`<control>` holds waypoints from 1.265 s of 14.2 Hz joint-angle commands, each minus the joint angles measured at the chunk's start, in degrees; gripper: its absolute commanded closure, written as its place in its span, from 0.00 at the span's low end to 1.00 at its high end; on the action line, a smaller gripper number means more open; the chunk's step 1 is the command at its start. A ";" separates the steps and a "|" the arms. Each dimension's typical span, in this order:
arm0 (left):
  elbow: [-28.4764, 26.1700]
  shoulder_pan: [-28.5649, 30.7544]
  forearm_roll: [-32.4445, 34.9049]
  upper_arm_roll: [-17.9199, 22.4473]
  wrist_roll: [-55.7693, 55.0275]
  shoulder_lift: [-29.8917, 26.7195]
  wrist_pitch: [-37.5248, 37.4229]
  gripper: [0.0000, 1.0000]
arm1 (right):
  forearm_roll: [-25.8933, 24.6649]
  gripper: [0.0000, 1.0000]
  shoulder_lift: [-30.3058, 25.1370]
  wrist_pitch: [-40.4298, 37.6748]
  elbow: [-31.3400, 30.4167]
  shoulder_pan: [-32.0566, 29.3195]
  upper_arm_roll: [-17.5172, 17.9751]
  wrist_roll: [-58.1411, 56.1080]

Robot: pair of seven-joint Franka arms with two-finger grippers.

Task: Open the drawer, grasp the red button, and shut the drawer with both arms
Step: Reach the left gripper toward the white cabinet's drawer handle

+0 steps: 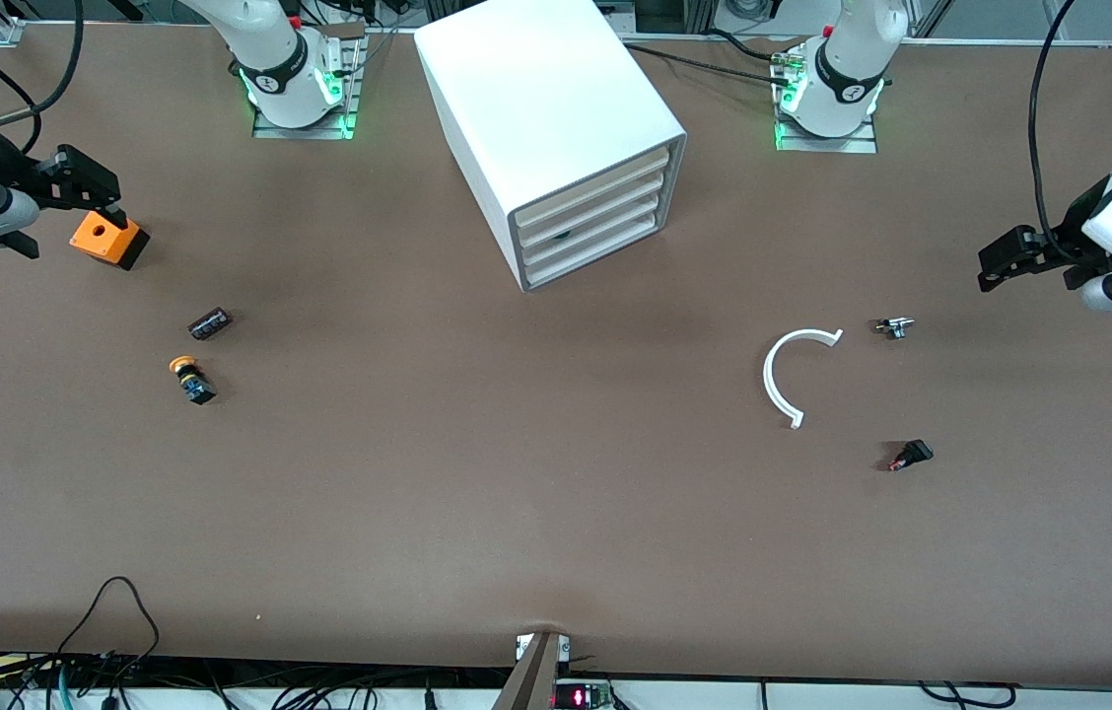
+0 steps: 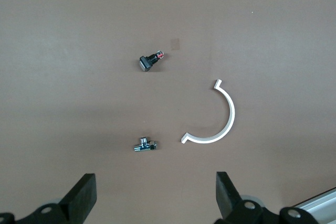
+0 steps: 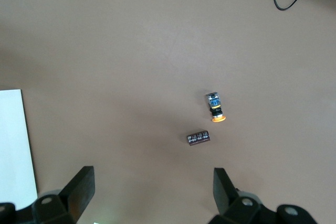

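Jaws of both the left gripper and right gripper stand released; the shut drawer fronts face mainly away from the arm bases.

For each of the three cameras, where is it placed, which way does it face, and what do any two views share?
Front view: high, facing the bases; shows cabinet, both arms, left tool, right tool.
Left wrist view: looks down past open fingers at white arc, metal fitting.
Right wrist view: looks down past open fingers at orange-capped button.
Shared: arc, fitting, orange-capped button also appear in the front view.
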 commanded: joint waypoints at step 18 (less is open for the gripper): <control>-3.43 -1.10 -37.85 -9.80 16.09 17.63 -8.97 0.01 | 1.06 0.00 3.05 -0.54 1.82 -0.79 0.53 -0.80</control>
